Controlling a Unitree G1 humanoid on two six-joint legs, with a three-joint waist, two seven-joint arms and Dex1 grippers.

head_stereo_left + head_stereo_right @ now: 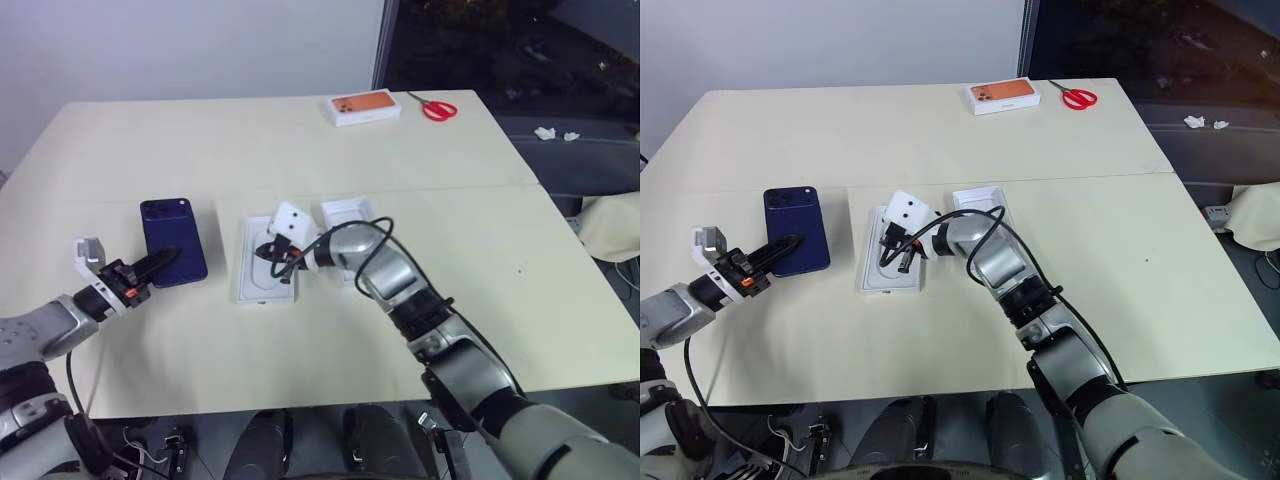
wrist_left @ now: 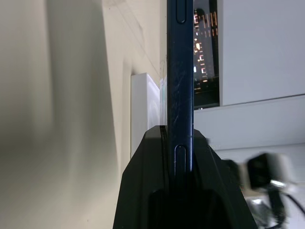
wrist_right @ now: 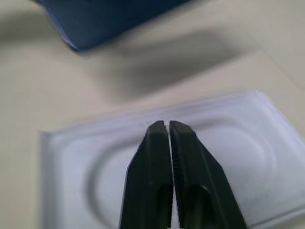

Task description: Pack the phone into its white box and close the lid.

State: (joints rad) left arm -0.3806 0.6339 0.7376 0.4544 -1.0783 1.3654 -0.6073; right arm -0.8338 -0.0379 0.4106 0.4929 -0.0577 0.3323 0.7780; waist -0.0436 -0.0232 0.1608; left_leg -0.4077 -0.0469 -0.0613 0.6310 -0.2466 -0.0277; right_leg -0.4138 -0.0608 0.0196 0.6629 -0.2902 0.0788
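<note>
My left gripper (image 1: 163, 260) is shut on the left long edge of the dark navy phone (image 1: 172, 238). The phone is held flat, a little above the table, camera cluster at its far end. In the left wrist view the phone's edge (image 2: 180, 81) runs up between the black fingers (image 2: 143, 191). To its right lies the white box (image 1: 246, 268) with a moulded insert that has an oval recess. My right gripper (image 3: 167, 125) is shut and empty, its tips over that recess (image 3: 238, 143). A shallow white tray (image 1: 345, 212) beyond my right arm, white inside, looks like the lid turned open side up.
A white box with an orange top (image 1: 366, 108) and red scissors (image 1: 438, 108) lie at the table's far right edge. A seam (image 1: 470, 187) crosses the table. My right arm's black cable (image 1: 375, 250) loops above the tray.
</note>
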